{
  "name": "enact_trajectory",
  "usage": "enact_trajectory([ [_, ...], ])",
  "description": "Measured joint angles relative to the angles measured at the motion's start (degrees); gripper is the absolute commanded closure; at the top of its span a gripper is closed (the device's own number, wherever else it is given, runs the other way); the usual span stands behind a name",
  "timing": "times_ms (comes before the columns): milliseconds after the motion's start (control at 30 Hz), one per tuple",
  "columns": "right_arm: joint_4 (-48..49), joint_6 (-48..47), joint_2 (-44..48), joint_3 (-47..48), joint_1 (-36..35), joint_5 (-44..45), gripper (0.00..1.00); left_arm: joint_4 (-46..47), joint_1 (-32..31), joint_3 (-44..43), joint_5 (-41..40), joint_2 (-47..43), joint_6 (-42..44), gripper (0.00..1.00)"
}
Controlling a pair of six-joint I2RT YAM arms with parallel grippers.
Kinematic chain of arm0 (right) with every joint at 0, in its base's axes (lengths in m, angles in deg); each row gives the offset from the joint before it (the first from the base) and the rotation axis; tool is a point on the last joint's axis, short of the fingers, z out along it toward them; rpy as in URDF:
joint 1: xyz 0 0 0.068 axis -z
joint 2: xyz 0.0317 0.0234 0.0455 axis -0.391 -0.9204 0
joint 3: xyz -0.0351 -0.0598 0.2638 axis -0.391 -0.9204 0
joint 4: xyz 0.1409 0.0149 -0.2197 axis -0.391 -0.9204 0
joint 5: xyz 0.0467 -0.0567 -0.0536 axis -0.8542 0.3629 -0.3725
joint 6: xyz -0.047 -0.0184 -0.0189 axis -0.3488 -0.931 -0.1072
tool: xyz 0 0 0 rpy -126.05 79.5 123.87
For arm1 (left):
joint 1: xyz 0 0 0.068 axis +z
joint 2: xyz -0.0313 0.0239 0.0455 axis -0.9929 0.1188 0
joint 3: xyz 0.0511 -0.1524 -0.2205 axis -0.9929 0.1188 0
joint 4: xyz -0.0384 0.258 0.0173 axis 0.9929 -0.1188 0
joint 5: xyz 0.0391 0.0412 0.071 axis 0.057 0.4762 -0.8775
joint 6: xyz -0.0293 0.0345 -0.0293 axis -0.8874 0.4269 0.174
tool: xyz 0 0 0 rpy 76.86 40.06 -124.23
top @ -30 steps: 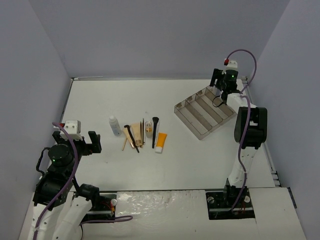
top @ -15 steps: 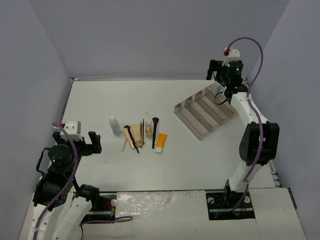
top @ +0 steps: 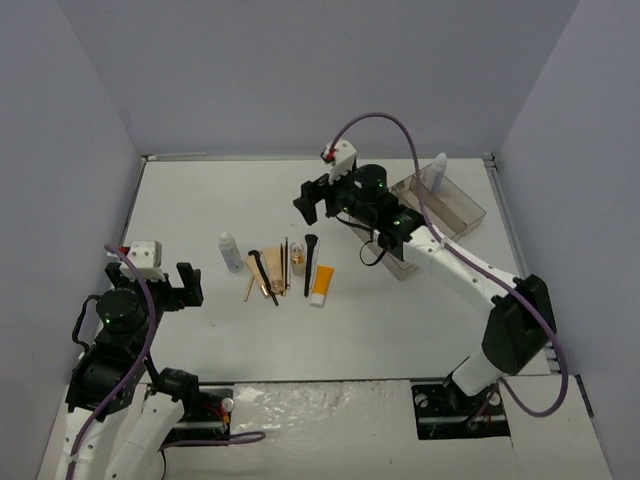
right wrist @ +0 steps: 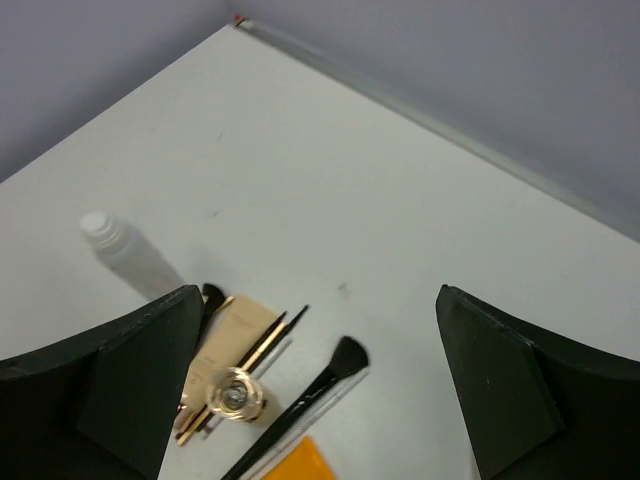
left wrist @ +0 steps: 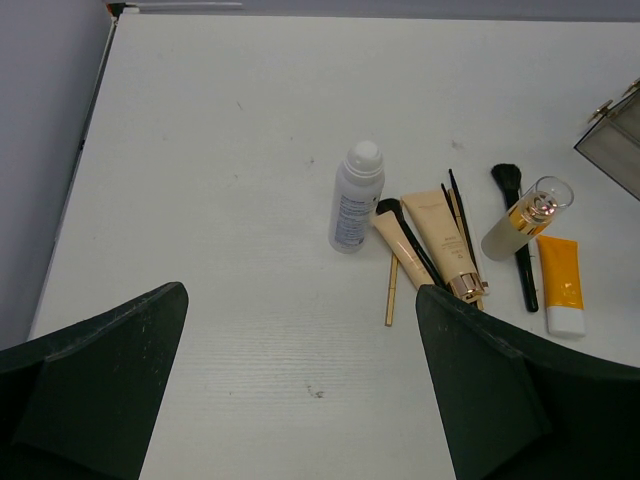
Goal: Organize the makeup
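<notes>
The makeup lies in a cluster mid-table: a white bottle (top: 230, 250), black brushes (top: 309, 262), tan sticks (top: 252, 288), an amber vial (top: 297, 262) and an orange white-capped tube (top: 322, 285). A second white bottle (top: 438, 170) stands in the smoky tray (top: 462, 212) at the back right. My right gripper (top: 312, 206) is open and empty, hovering above and just behind the cluster. Its wrist view shows the vial (right wrist: 232, 393), a brush (right wrist: 305, 405) and the bottle (right wrist: 125, 257) below. My left gripper (top: 186, 285) is open and empty, left of the cluster, and sees the bottle (left wrist: 355, 197) and tube (left wrist: 560, 285).
The purple side walls close in the table on the left, back and right. The right arm's forearm reaches across the tray's near end. A corner of the tray (left wrist: 615, 140) shows at the right edge of the left wrist view.
My right arm has swung from over the tray at the back right leftward to above the makeup cluster. A white bottle now shows standing in the tray. The left arm has not moved.
</notes>
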Motion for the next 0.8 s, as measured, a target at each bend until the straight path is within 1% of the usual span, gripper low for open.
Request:
enact_trajectory([
  [167, 1.38, -1.27, -9.26, 1.23, -8.97, -2.34, 0.0, 0.0, 0.19, 0.0, 0.42, 0.02, 0.0, 0.03],
  [333, 2.13, -3.17, -19.31, 6.12, -14.59, -3.88, 0.0, 0.0, 0.49, 0.0, 0.42, 0.28, 0.0, 0.03],
  [467, 2.83, -3.96, -25.93, 10.87, -16.12, -4.45, 0.01, 0.0, 0.76, 0.0, 0.44, 0.74, 0.0, 0.03],
  [700, 3.5, -5.12, -34.72, 20.43, -17.29, -4.57, 0.06, 0.0, 0.78, 0.0, 0.48, 0.96, 0.0, 0.03],
  [800, 3.59, -5.59, -37.0, 22.84, -17.88, -4.53, 0.09, 0.01, 0.81, 0.0, 0.47, 0.96, 0.0, 0.03],
])
